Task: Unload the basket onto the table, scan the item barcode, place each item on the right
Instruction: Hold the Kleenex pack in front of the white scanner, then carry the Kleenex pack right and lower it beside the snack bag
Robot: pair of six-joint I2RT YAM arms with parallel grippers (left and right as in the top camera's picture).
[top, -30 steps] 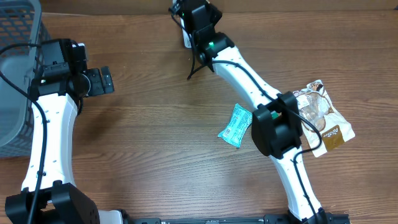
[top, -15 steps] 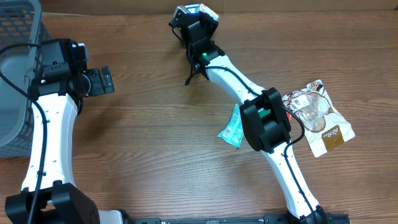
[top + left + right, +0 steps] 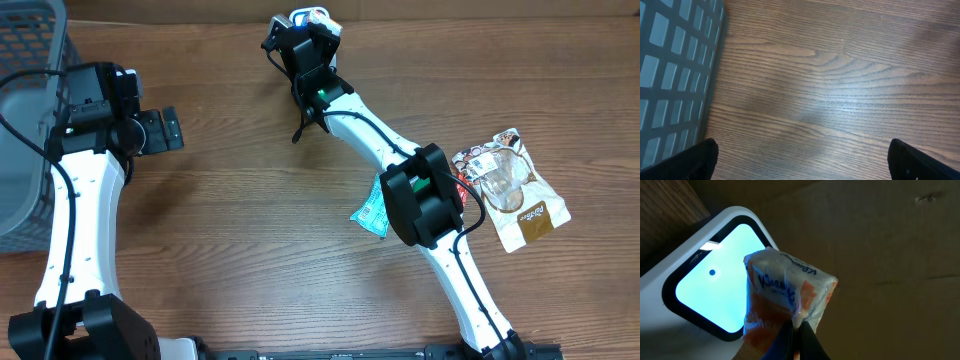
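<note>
- Wooden table (image 3: 240,220) fills overhead frame.
- Grey mesh basket (image 3: 25,120) at upper left edge.
- Left gripper (image 3: 176,130) just right of basket, over bare wood, fingers spread wide, holding nothing.
- Right arm (image 3: 380,140) stretches from bottom right to top centre.
- Brown-and-white snack bag (image 3: 515,195) lies flat at right.
- Scanner (image 3: 670,330) at top centre, white body, window glowing blue.
- Teal sachet (image 3: 370,212) at centre, partly under right arm.
- Right gripper (image 3: 796,332) pressed together, pinching small plastic-wrapped packet (image 3: 787,295), white with orange and blue print, held right in front of lit window.
</note>
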